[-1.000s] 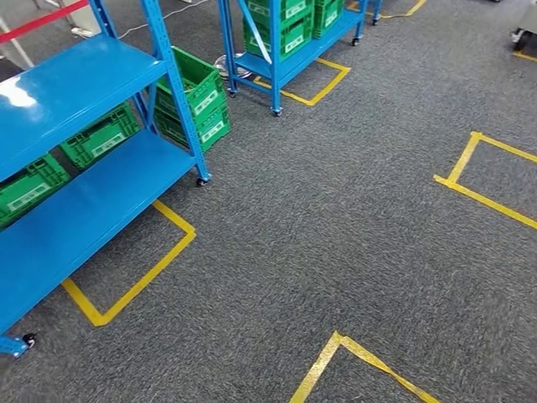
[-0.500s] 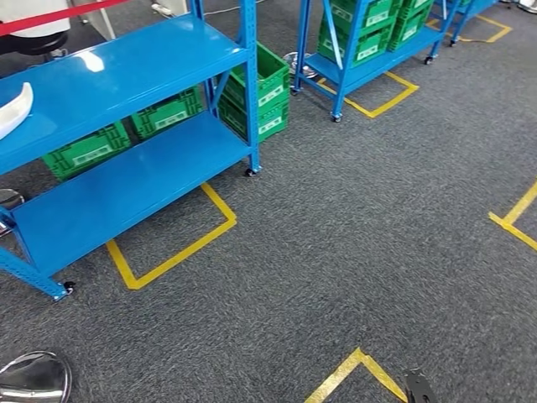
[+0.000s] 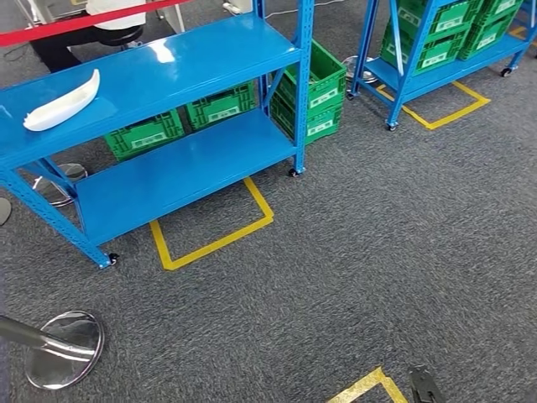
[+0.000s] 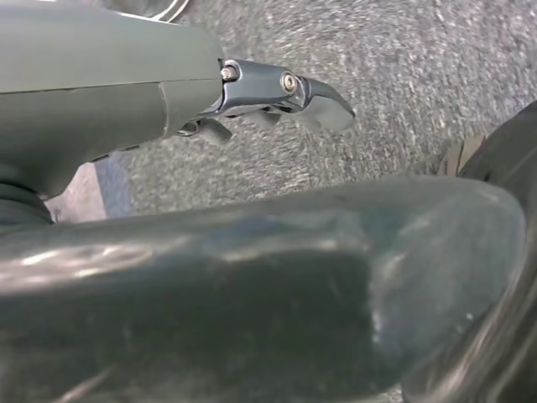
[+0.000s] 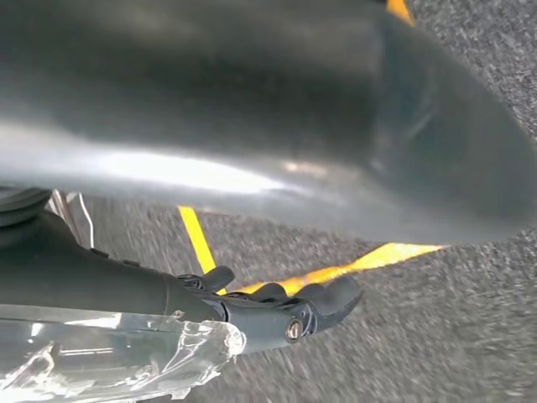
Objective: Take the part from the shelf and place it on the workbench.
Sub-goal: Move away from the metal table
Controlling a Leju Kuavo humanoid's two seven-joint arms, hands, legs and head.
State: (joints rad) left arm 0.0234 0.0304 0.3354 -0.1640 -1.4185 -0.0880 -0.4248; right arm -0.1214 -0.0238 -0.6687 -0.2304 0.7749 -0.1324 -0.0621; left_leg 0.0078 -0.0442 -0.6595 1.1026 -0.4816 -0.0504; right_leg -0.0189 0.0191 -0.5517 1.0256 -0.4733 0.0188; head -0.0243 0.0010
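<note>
The left hand (image 4: 278, 96) hangs over grey carpet (image 3: 380, 252), fingers apart and holding nothing. The right hand (image 5: 285, 306) hangs the same way, fingers loose and empty, above yellow floor tape (image 5: 196, 239). Well apart from both, the white part (image 3: 62, 102) lies on the top board of the blue shelf (image 3: 190, 63), near its left end.

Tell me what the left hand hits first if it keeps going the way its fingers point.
The left hand hangs with nothing in it, fingers aimed down at the grey carpet. Nothing lies between them, so carpet would probably come first; depth is hard to judge.
</note>
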